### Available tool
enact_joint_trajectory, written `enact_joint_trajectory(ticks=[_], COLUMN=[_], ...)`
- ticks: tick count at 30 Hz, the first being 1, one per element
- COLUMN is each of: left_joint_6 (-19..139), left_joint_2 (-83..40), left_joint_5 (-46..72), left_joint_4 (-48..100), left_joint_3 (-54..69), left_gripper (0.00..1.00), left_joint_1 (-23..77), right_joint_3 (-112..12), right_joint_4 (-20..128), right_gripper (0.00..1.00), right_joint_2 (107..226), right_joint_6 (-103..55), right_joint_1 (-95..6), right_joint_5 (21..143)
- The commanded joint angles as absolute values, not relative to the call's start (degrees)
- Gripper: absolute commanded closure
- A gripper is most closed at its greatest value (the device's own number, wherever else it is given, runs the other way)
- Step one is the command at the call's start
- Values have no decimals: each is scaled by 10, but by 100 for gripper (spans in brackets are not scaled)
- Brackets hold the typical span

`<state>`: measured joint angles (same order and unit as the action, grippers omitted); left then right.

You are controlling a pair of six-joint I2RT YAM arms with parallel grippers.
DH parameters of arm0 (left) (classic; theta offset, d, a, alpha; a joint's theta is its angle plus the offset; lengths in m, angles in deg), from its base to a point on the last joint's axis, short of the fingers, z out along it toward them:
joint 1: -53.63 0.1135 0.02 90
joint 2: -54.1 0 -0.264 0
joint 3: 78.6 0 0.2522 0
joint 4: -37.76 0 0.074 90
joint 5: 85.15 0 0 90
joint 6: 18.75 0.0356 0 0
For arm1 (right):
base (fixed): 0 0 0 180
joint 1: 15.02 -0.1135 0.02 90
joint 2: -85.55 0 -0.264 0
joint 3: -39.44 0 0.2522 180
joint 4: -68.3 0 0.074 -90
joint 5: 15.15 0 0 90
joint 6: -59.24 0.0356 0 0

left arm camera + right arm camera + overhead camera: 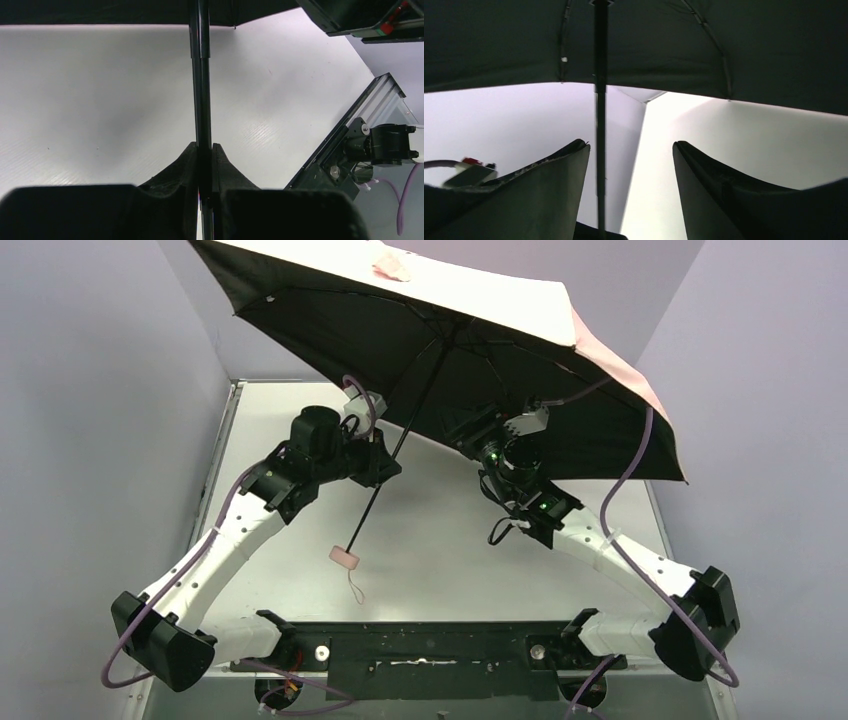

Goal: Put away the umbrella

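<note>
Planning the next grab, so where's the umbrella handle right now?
In the top view the handle sits left of centre at the shaft's lower end, below the left gripper, which is shut on the shaft.

This is a robotics lab test cell. A bare white worktop (450, 560) is boxed in by plain pale-lilac panels (90, 390) behind it and on both sides. A black mounting plate (420, 645) is bolted along its near edge. From that edge rise the left arm (225, 540) and right arm (620, 550), with purple cables (632, 462) looping above the worktop.
</note>
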<state>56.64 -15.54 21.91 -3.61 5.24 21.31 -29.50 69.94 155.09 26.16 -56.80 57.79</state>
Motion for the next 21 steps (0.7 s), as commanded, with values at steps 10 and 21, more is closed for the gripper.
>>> enact_joint_trajectory(ticks=[10, 21], left_joint_6=[595, 602], left_joint_2=[-147, -144], left_joint_5=[265, 263], left_joint_4=[57, 63], left_joint_3=[33, 14], left_gripper=[100, 100], left_joint_1=[211, 211], right_joint_3=[-427, -510], right_joint_4=[783, 679], right_gripper=[40, 45], right_joint_2=[1664, 1703], right_joint_6=[323, 242], right_joint_1=[-572, -570], right_joint_5=[612, 552])
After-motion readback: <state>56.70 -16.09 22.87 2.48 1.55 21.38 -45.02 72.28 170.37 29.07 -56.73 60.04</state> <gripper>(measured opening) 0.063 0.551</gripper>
